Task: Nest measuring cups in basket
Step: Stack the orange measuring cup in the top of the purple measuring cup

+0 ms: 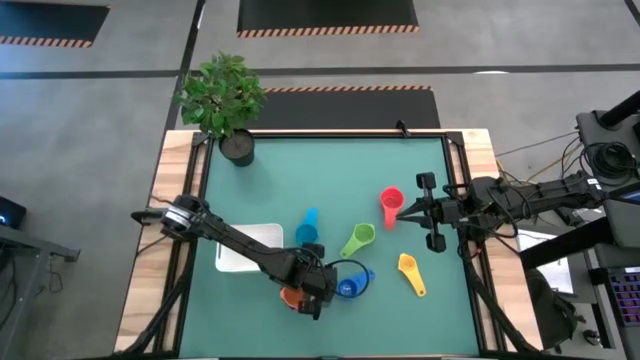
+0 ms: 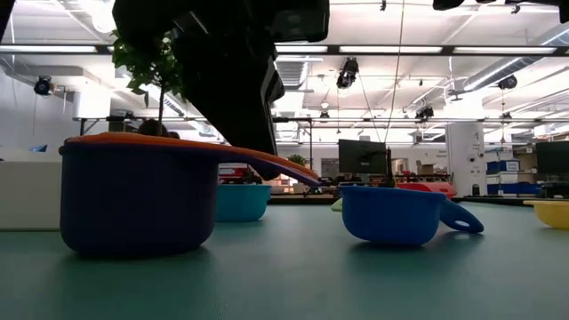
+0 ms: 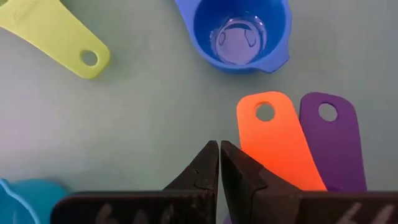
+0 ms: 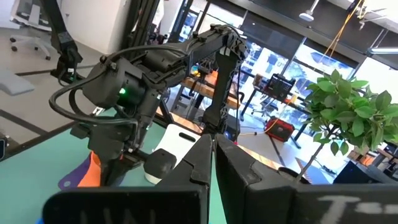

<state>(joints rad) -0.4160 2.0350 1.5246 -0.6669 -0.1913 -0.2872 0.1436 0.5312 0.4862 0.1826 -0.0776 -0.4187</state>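
You have seven measuring cups on the green mat, one per colour, plus one basket (image 1: 248,247) and one potted plant (image 1: 222,96) at the far left corner of the table.

The cups are smooth, glossy plastic: round bowls with short flat handles, each handle pierced by a hole near its rounded end. The orange cup (image 1: 291,296) sits nested inside the purple cup (image 2: 138,197), their two handles lying side by side and parallel in the left wrist view, both pointing toward the dark blue cup (image 1: 349,286). That cup stands upright just beside them, its handle toward the right side of the table. The light blue cup (image 1: 307,228) lies just past the basket's right edge, long axis running toward the table's far edge. The green cup (image 1: 358,238) lies diagonally, handle toward the near left. The red cup (image 1: 390,204) has its handle toward the near edge. The yellow cup (image 1: 410,273) lies diagonally, handle toward the near right.

The basket is white, rectangular, low-walled with rounded corners, left of centre.

Your left gripper (image 3: 219,163) hangs over the orange and purple handles, fingers pressed together on nothing. Your right gripper (image 1: 402,213) waits beside the red cup, fingers likewise pressed together.
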